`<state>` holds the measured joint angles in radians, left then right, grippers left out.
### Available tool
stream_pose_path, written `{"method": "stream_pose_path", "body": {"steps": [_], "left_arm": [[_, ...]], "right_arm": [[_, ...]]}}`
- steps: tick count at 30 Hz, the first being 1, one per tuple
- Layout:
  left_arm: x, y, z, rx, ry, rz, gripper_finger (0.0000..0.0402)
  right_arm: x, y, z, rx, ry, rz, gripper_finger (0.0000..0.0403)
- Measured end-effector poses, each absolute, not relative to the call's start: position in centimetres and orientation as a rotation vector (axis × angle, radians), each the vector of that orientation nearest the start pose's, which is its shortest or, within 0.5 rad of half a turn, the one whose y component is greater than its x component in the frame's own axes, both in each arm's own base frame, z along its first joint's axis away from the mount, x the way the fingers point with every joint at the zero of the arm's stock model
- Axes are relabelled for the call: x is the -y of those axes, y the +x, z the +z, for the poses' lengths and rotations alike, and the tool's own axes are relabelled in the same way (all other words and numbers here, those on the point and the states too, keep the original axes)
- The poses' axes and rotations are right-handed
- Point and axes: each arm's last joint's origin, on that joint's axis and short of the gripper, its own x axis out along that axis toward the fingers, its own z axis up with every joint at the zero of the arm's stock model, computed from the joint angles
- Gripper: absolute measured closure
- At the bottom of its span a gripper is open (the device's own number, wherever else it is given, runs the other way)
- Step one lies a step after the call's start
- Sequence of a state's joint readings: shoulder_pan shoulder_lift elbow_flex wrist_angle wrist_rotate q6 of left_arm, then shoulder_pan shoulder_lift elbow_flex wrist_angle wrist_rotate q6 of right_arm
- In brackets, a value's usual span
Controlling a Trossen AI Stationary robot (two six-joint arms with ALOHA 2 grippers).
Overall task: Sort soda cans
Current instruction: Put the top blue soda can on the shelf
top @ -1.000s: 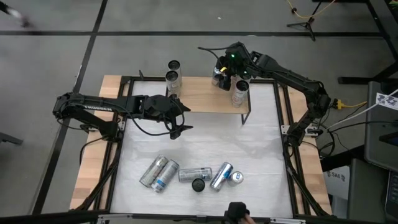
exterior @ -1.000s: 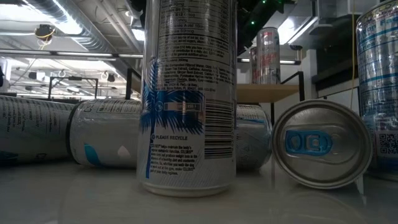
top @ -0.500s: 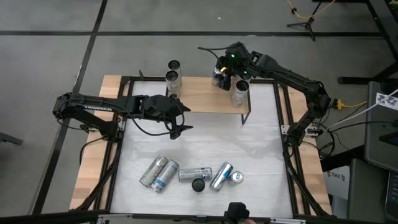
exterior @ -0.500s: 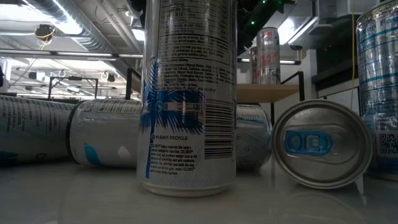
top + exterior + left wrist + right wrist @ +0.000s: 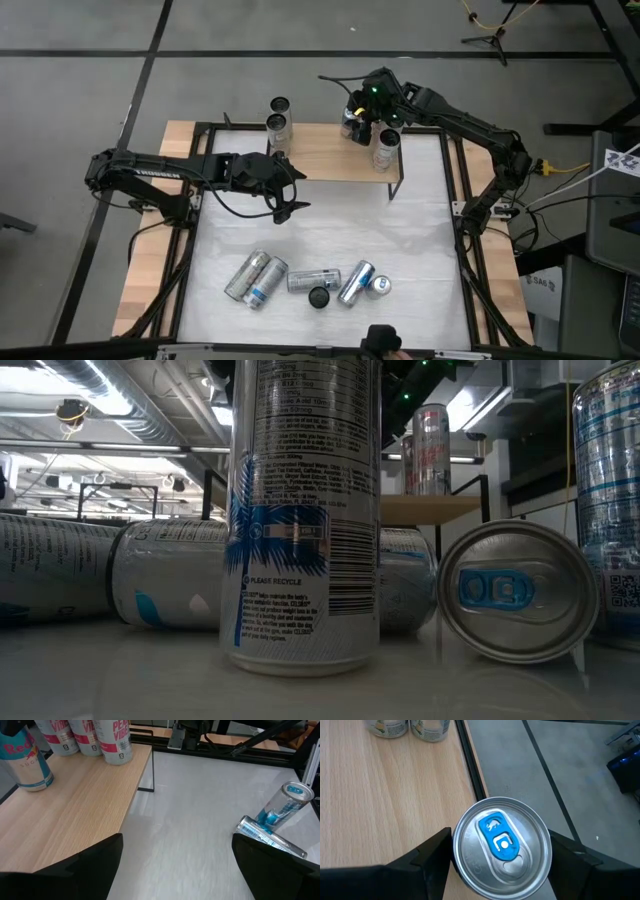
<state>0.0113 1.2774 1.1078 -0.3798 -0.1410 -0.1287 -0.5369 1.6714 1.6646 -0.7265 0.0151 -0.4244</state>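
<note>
Several slim silver soda cans (image 5: pixel 313 280) are on the white mat near the front; most lie on their sides and two stand upright. They fill the low view (image 5: pixel 300 510). More cans stand on the wooden shelf (image 5: pixel 330 160) at the back: two at its left end (image 5: pixel 278 124), and pink-labelled ones (image 5: pixel 112 740) at its right end. My right gripper (image 5: pixel 358 120) is over the shelf's right end, shut on a blue-tabbed can (image 5: pixel 500 845). My left gripper (image 5: pixel 295 190) hovers open and empty over the mat beside the shelf (image 5: pixel 175 845). My right gripper has one finger (image 5: pixel 432 857) on each side of the can, just below its top rim (image 5: pixel 457 840). The fingers come from above, slanting down. The can is upright. The can itself hides where the fingers meet its wall.
The shelf's black leg (image 5: pixel 396 185) stands on the mat at the right. A black frame (image 5: pixel 455 200) borders the mat. A blue-labelled can (image 5: pixel 30 760) stands on the shelf beside the pink ones. Bare mat (image 5: pixel 340 225) lies between the shelf and the front cans.
</note>
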Motion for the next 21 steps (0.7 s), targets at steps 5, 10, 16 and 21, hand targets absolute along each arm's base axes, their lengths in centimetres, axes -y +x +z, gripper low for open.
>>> {"method": "stream_pose_path", "body": {"steps": [5, 10, 16, 21], "left_arm": [[-0.73, 27.74, 32.37, -0.538, -0.090, 0.184, 0.0035], [-0.73, 27.74, 32.37, -0.538, -0.090, 0.184, 0.0035], [-0.72, 27.74, 32.36, -0.538, -0.090, 0.184, 0.0035], [-0.73, 27.74, 32.37, -0.538, -0.090, 0.184, 0.0035]], "right_arm": [[18.64, 31.23, 35.99, -0.812, -0.205, -0.364, 0.0141], [18.64, 31.23, 35.99, -0.812, -0.205, -0.364, 0.0137], [18.64, 31.22, 36.00, -0.812, -0.206, -0.364, 0.0089], [18.63, 31.22, 36.00, -0.812, -0.206, -0.364, 0.0051]]}}
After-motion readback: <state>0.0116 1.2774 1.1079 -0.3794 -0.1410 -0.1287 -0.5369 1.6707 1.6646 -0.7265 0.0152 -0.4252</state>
